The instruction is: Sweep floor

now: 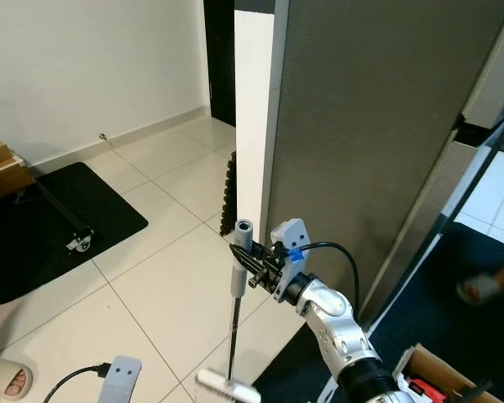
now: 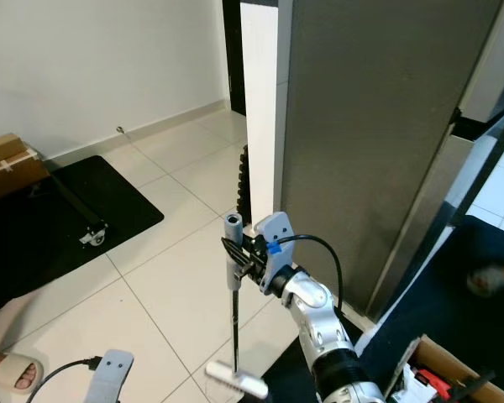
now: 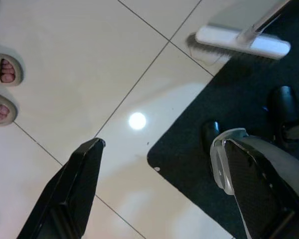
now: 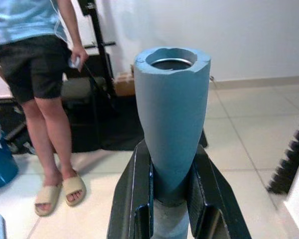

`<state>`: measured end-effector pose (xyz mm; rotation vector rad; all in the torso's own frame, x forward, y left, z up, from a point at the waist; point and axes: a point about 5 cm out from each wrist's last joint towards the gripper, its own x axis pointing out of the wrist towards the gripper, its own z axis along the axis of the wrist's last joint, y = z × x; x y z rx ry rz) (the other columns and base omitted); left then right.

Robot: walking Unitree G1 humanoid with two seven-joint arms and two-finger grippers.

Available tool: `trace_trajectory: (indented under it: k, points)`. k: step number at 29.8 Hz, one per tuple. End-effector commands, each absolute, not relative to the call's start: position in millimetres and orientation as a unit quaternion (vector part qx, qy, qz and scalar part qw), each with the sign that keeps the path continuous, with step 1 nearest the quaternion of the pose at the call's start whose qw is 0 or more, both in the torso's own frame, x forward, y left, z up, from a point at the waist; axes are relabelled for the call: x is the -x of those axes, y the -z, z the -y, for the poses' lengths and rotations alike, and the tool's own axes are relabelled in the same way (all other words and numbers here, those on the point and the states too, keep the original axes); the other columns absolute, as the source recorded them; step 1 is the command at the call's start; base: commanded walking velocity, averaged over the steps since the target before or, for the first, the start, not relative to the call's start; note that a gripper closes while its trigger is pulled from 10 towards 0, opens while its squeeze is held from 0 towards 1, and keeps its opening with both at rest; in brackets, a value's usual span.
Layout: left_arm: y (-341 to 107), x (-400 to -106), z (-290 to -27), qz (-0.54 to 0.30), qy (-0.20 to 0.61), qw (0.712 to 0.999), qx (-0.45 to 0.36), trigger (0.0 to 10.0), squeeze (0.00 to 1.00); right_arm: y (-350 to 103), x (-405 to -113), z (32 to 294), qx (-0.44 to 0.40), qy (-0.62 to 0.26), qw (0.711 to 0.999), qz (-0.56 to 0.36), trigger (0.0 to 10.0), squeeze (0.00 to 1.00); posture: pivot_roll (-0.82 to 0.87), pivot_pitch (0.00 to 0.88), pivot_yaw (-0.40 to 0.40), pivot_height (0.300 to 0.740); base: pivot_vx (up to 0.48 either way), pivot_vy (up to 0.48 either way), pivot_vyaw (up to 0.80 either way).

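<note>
Pale tiled floor is filling frame centre. The broom is standing lower centre, head touching tile beside a dark mat. Right gripper is clamping its handle top; left gripper is hanging spread, empty. Advisable: keep bristles pressed flat, stroke steadily.

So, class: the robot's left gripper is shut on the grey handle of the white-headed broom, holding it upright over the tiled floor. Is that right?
Not quite: the right gripper, not the left, is shut on the grey handle of the white-headed broom, as both eye views show. The right wrist view shows the fingers clamping it. The rest holds: the broom stands upright over the tiled floor.
</note>
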<state>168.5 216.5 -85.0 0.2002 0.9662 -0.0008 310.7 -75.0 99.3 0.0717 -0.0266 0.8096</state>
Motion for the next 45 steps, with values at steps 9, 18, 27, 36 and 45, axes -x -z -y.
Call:
trace_trajectory:
  k: [9, 18, 27, 36, 45]
  points:
    - [84.7, -168.2, -218.5, -0.464, 0.002, 0.880, -0.098, 10.0, 0.00, -110.9, -313.8, 69.6, -0.056, -0.393, 0.917, 0.028, 10.0, 0.00, -0.02, 0.000, 0.025, 0.740, 0.341, 0.000, 0.00]
    - [84.9, -167.4, -218.8, -0.465, 0.001, 0.880, -0.098, 10.0, 0.00, -110.3, -315.7, 69.1, -0.051, -0.382, 0.923, 0.021, 10.0, 0.00, -0.02, 0.000, 0.025, 0.740, 0.359, 0.000, 0.00]
    - [85.4, -166.6, -218.1, -0.467, 0.004, 0.879, -0.098, 10.0, 0.00, -109.6, -317.1, 67.8, -0.055, -0.371, 0.927, 0.013, 10.0, 0.00, -0.01, 0.000, 0.020, 0.740, 0.368, 0.000, 0.00]
    - [85.8, -165.1, -219.3, -0.468, 0.005, 0.878, -0.098, 10.0, 0.00, -109.6, -320.5, 65.6, -0.051, -0.356, 0.933, 0.011, 10.0, 0.00, -0.01, 0.000, 0.021, 0.740, 0.375, 0.000, 0.00]
    - [86.2, -164.0, -219.7, -0.469, 0.004, 0.878, -0.097, 10.0, 0.00, -107.0, -323.1, 67.7, -0.039, -0.336, 0.941, 0.003, 10.0, 0.00, -0.01, 0.000, 0.021, 0.740, 0.403, 0.000, -0.11]
